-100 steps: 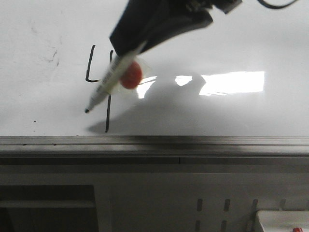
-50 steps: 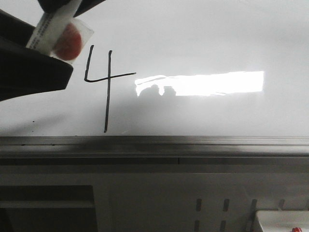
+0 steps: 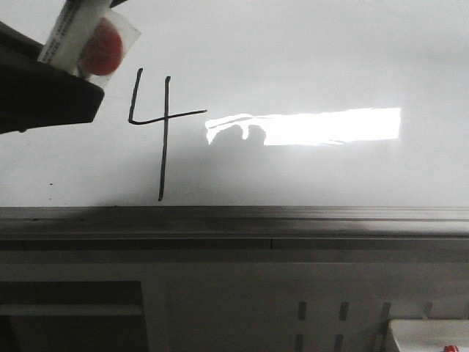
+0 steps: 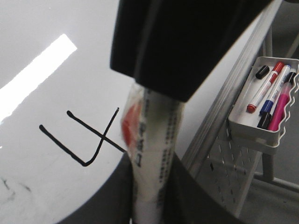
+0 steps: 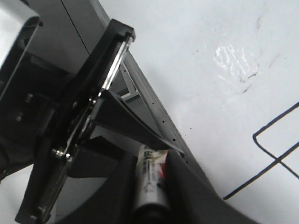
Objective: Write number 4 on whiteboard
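The number 4 is drawn in thin black line on the whiteboard, left of the bright glare. It also shows in the left wrist view and partly in the right wrist view. A white marker with a red sticker is lifted off the board at the upper left, up and left of the 4. My left gripper is shut on the marker. My right gripper is letting go of the marker. The marker's tip is hidden.
A grey metal rail runs along the board's near edge. A white tray holding several markers hangs on the perforated panel below the board. Faint black smudges mark the board left of the 4. A white box corner sits at the lower right.
The marker has moved up and to the left, away from the 4. The 4 now shows in full. My left gripper has come in around the marker.
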